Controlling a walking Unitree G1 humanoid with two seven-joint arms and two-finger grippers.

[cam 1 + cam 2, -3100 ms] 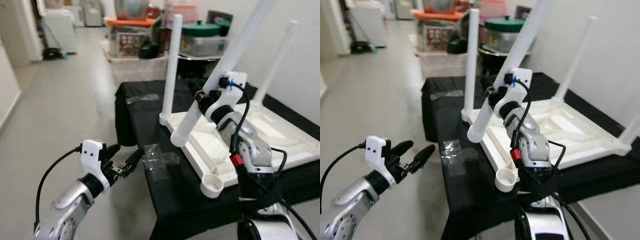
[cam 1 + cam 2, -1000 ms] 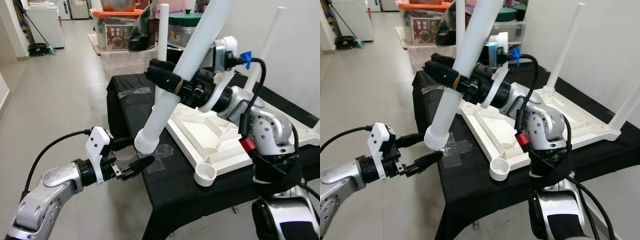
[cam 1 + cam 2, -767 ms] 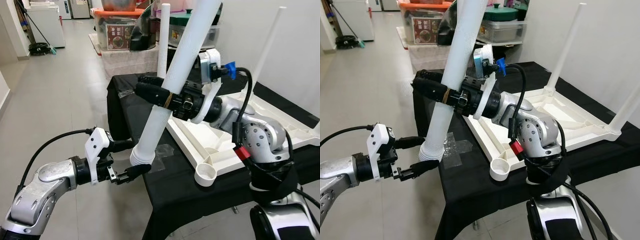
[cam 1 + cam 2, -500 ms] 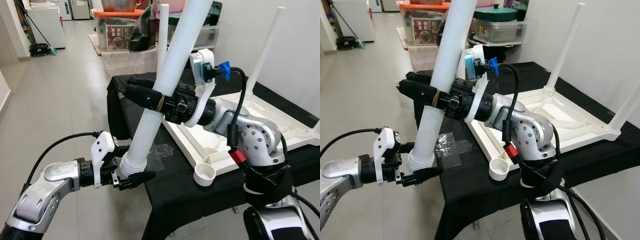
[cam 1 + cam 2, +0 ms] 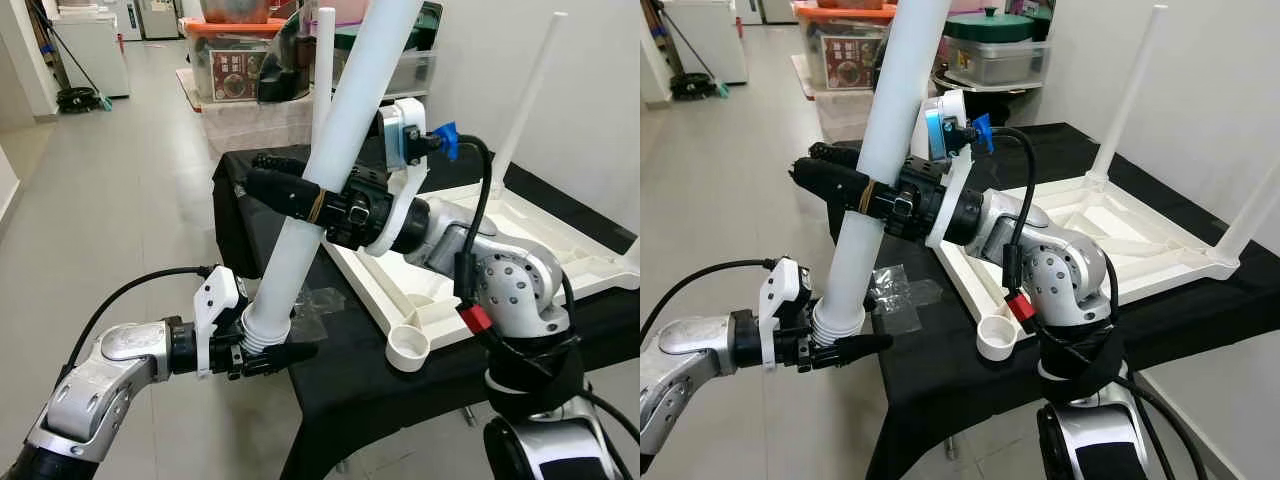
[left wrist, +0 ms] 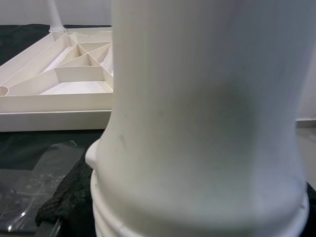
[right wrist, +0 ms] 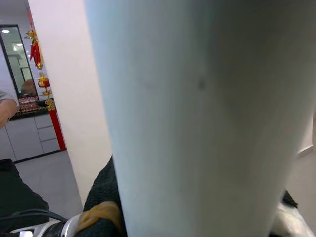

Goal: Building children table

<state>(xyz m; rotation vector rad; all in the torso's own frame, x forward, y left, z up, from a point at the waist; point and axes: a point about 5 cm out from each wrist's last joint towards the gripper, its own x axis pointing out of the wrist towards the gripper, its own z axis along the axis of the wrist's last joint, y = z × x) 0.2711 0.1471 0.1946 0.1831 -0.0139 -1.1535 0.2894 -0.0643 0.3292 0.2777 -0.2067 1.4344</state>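
Note:
A long white table leg (image 5: 350, 90) slants up through the middle of the scene. My right gripper (image 5: 262, 178) is shut around its middle. Its ribbed lower end (image 5: 263, 330) hangs past the table's left edge, and my left gripper (image 5: 280, 342) is shut on it there. The white table top (image 5: 560, 250) lies upside down on the black cloth. An empty round socket (image 5: 408, 347) sits at its near corner. Two other legs (image 5: 322, 60) (image 5: 525, 90) stand upright in far corners. The leg (image 6: 197, 123) looms close in the left wrist view, and the leg (image 7: 197, 98) also in the right wrist view.
The black-clothed table (image 5: 340, 400) has a clear tape patch (image 5: 322, 300) near its left edge. Storage boxes and a covered pot (image 5: 240, 70) stand behind it. Open grey floor (image 5: 120, 200) stretches to the left. A white wall (image 5: 590, 90) runs along the right.
My right arm swung the leg from above the table top out to the left. My left gripper shut on its ribbed end.

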